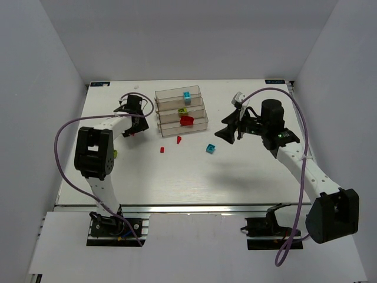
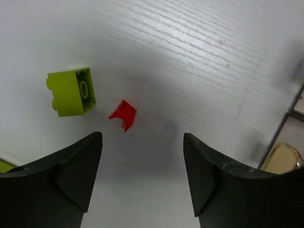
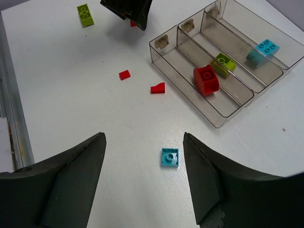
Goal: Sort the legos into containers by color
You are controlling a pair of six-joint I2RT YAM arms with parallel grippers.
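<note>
The left gripper [image 2: 142, 140] hangs low above the white table [image 1: 235, 177] with its jaws spread apart, and it grips nothing. In its wrist view a tiny red clip-shaped lego [image 2: 123, 115] lies on the table just ahead of the gap between the fingers. A yellow-green brick [image 2: 71, 91] lies on its side just to the left of this red piece, and the two do not touch.

The right gripper [image 3: 142, 141] is also wide open and holds nothing. It hangs well above the table, to the right of the containers [image 1: 203, 121]. Below it a flat cyan square lego [image 3: 169, 157] lies alone on the table, near the front bin but apart from it.

The containers stand at the far middle of the table as a stepped row of clear bins. The front bin holds a red rounded brick [image 3: 206, 80], the next bin holds a yellow-green two-stud brick [image 3: 223, 63], and the bin behind that holds a cyan long brick [image 3: 262, 51].

In front of the containers two more legos lie on the table, a red wedge piece [image 3: 158, 88] near the front bin and a red small flat piece [image 3: 124, 74] a little further out.
</note>
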